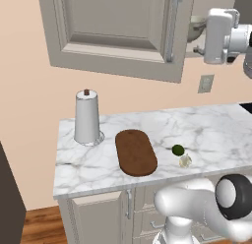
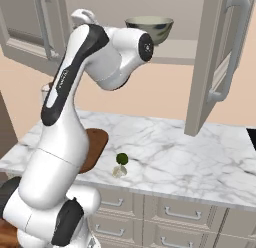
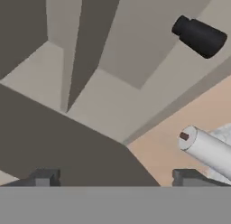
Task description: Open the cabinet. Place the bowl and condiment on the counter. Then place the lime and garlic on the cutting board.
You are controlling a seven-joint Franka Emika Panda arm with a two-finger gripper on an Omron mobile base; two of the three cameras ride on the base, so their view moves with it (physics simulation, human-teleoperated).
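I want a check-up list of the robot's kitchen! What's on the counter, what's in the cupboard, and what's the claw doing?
Surface: white marble counter, bare at the right.
Job's things: cabinet door open; bowl and condiment on its shelf; lime and garlic close together on the counter, beside the cutting board, which has nothing on it.
Clutter: paper-towel roll left of the board.
Claw: claw open, holding nothing, up at the cabinet.
Cables: nothing seen.
Surroundings: wall outlet; drawers below.
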